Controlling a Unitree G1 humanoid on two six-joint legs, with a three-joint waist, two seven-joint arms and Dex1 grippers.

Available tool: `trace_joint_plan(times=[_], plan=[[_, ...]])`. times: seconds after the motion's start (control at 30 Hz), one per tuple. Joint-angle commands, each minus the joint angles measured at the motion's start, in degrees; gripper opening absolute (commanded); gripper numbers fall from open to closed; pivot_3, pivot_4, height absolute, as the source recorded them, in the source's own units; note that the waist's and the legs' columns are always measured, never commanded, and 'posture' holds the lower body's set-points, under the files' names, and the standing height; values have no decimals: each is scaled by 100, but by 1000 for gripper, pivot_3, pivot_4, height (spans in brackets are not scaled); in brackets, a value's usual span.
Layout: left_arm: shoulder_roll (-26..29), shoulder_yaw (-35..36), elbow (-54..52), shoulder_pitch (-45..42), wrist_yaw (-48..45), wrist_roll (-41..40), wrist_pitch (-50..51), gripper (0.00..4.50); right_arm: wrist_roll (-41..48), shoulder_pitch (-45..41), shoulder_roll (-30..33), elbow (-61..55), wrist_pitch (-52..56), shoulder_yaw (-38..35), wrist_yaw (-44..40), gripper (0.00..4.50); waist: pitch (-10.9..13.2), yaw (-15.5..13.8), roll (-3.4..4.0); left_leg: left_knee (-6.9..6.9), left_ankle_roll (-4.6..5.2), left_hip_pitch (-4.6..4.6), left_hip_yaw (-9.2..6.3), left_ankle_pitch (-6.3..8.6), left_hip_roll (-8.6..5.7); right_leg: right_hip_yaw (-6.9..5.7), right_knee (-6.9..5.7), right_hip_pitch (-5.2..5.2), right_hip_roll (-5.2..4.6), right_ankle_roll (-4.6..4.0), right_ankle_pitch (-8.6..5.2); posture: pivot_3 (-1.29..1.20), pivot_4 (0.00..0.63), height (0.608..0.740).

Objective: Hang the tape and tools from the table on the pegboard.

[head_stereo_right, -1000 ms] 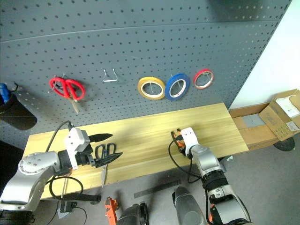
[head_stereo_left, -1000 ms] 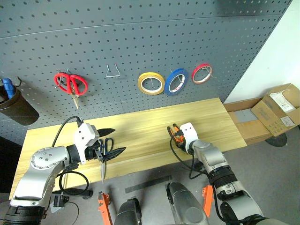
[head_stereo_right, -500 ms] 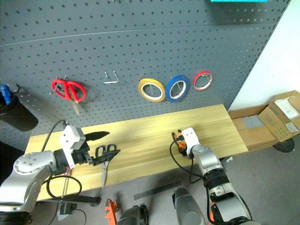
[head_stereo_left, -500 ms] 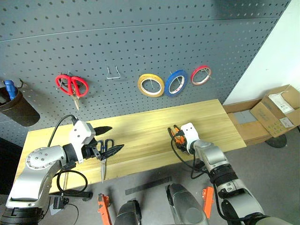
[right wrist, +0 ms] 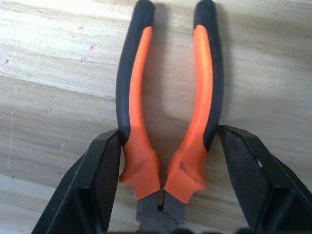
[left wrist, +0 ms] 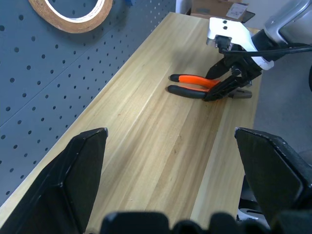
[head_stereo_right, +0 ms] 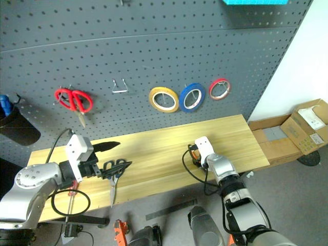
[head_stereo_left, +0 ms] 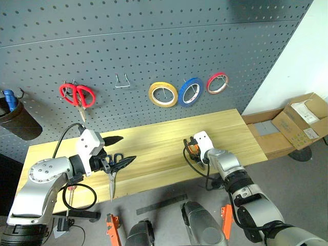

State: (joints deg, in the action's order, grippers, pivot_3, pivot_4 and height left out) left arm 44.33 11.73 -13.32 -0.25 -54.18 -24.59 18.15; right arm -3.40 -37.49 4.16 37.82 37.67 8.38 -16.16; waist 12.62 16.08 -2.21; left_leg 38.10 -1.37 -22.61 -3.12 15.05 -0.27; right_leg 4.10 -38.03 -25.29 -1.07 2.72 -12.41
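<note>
A workshop corner set up for tool storage.

A large dark grey perforated pegboard (head_stereo_left: 154,46) with metal hooks covers the wall, carrying red-handled scissors (head_stereo_left: 77,96), a thin yellow ring of tape (head_stereo_left: 163,95), a blue roll of tape (head_stereo_left: 191,91) and a red roll of tape (head_stereo_left: 218,82), with a dark round holder cup (head_stereo_left: 15,119) hung at its left edge. Below it stands a long light yellowish wooden tabletop (head_stereo_left: 159,143) with orange-and-black-handled pliers (right wrist: 168,122) and dark-blue-handled scissors (head_stereo_left: 114,166) lying on it. Brown cardboard boxes (head_stereo_left: 302,120) sit on the grey floor (head_stereo_left: 302,205) beside a plain white wall (head_stereo_left: 292,56).
</note>
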Motion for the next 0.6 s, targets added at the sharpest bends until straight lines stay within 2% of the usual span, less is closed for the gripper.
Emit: trace_joint_plan(times=[0.03, 0.17, 0.3, 0.37, 0.47, 0.6], plan=[[20, 150, -215, 42, 49, -26, -77, 4500, -44, -200, -95, 402, -310, 12, 74, 3147, -10, 14, 0, 0, 0, 2, 0, 0, 0, 1, 0, 2, 0, 0, 0, -276, 168, 740], [-6, 152, -238, 109, 81, -22, -101, 4500, -59, -372, -167, 863, -586, -9, 134, 2407, -18, 69, -1, 1, 1, 12, 1, -1, 0, 3, 0, 12, 1, 0, 1, -276, 168, 740], [-87, 225, -256, 212, 223, -35, -142, 4500, -44, -399, -212, 823, -863, 26, 60, 2407, -23, 132, 0, 1, 2, 15, 0, -2, 0, 3, 0, 15, 1, 0, 1, -269, 173, 740], [-160, 352, -280, 305, 300, -104, -153, 4500, -11, -306, -225, 416, -890, 52, 3, 2407, -23, 137, 0, 1, 2, 13, -2, -2, 0, 5, -1, 12, 1, 0, 1, -268, 173, 740], [-345, 693, -217, 478, 423, -210, -310, 4500, 33, 109, -240, -956, -727, 257, -206, 2406, -22, 143, 2, -3, 2, 8, -10, -1, 2, 4, -3, 3, 0, 0, 1, -262, 178, 740], [-530, 1111, 8, 659, 605, -275, -431, 4500, 129, 800, -424, -2384, -102, 396, -136, 2404, -22, 133, 2, -8, 2, 4, -20, 0, 8, 2, -4, -2, -4, 0, 1, -267, 180, 740]])
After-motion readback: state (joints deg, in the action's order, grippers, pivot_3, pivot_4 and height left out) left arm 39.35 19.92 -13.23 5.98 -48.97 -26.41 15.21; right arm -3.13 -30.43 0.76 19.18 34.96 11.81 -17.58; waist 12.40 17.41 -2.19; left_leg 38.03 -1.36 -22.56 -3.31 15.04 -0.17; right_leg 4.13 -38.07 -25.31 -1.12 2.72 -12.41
